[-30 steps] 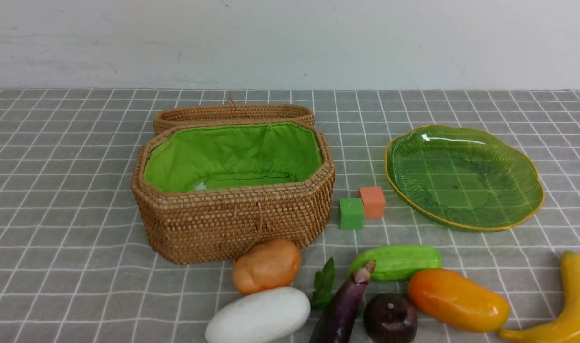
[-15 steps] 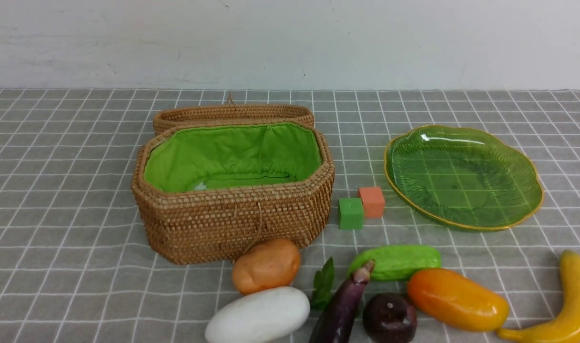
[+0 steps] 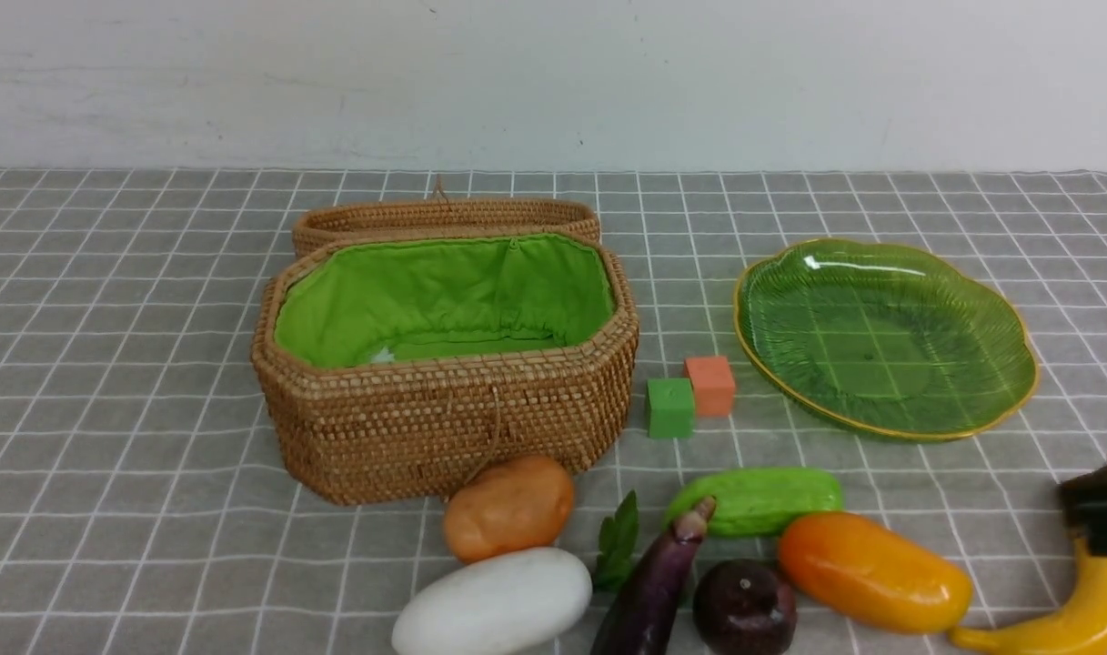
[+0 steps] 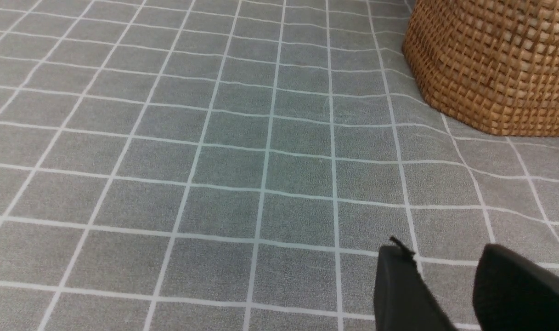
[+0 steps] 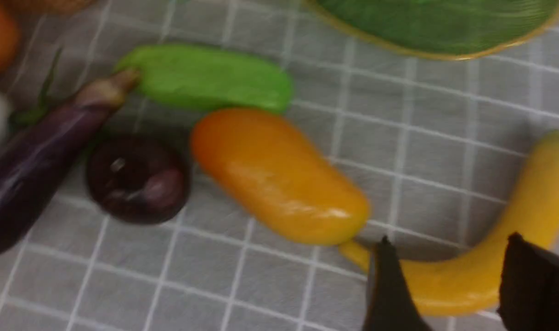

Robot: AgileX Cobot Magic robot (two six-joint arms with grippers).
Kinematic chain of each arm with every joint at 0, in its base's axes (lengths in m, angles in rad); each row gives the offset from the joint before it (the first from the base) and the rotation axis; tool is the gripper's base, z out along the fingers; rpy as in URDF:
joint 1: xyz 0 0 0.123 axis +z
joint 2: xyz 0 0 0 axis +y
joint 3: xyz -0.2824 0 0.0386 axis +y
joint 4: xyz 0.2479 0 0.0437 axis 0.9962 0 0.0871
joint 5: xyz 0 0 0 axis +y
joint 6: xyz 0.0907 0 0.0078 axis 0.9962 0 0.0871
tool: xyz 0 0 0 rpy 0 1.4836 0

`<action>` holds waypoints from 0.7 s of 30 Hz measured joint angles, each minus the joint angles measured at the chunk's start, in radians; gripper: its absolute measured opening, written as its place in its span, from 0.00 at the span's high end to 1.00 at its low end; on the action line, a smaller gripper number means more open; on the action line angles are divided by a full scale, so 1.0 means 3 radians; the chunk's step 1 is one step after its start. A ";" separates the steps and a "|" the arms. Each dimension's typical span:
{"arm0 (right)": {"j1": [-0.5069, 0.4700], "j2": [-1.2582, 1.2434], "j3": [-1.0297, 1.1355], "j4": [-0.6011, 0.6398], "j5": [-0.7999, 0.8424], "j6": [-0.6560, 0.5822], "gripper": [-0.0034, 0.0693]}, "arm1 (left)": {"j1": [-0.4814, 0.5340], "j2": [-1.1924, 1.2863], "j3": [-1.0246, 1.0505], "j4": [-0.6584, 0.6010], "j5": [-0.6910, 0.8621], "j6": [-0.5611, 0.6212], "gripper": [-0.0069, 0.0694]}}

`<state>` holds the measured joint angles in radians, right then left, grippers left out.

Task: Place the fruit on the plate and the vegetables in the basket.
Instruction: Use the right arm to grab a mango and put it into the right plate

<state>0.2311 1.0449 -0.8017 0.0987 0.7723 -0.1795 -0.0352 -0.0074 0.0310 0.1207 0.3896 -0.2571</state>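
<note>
three fruit: mango (image 3: 871,571), dark purple fruit (image 3: 744,608), banana (image 3: 1085,605) at near edge toward right corner, off plate (image 3: 880,429)
vegetables: potato (image 3: 508,507), white oblong (image 3: 494,602), leaf sprig (image 3: 618,541), eggplant (image 3: 653,591), gourd (image 3: 758,498) at near edge, outside basket (image 3: 426,428)
right claw (image 5: 449,239): jaws apart over banana, gripping nothing
left claw (image 4: 440,250): jaws apart, empty, above surface (image 4: 169,184) near basket

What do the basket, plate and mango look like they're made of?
The basket looks like woven wicker or rattan, matte tan, with the weave rows visible. Its lining looks like green cloth, gathered in folds. The plate is translucent green glass or plastic, can't tell which: the tablecloth grid shows through, and there's a glossy highlight. The mango is probably moulded plastic, with a smooth sheen.
</note>
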 joint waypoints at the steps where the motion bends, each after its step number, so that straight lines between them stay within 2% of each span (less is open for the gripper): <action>1: 0.0019 0.0028 -0.0009 0.0013 0.0000 -0.0032 0.40 | 0.0000 0.0000 0.0000 0.0000 0.0000 0.0000 0.60; 2: 0.0170 0.0247 -0.0075 0.0027 0.0000 -0.0268 0.27 | 0.0000 0.0000 0.0000 0.0000 0.0000 0.0000 0.60; 4: 0.0329 0.0477 -0.0134 -0.0051 0.0000 -0.0476 0.13 | 0.0000 0.0000 0.0000 0.0000 0.0000 0.0000 0.60; 6: 0.0489 0.0746 -0.0175 -0.0254 -0.0041 -0.0626 0.04 | 0.0000 0.0000 0.0000 0.0000 0.0000 0.0000 0.60; 11: 0.0592 0.1225 -0.0193 -0.0639 -0.0264 -0.0679 0.03 | 0.0000 0.0000 0.0000 0.0000 0.0000 0.0000 0.60; 18: 0.0593 0.1791 -0.0197 -0.0685 -0.0566 -0.0694 0.07 | 0.0000 0.0000 0.0000 0.0000 0.0000 0.0000 0.60; 21: 0.0593 0.1900 -0.0203 -0.0697 -0.0560 -0.0704 0.17 | 0.0000 0.0000 0.0000 0.0000 0.0000 0.0000 0.60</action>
<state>0.4091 1.6149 -0.8627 -0.1105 0.6044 -0.3907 -0.0352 -0.0074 0.0310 0.1207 0.3896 -0.2571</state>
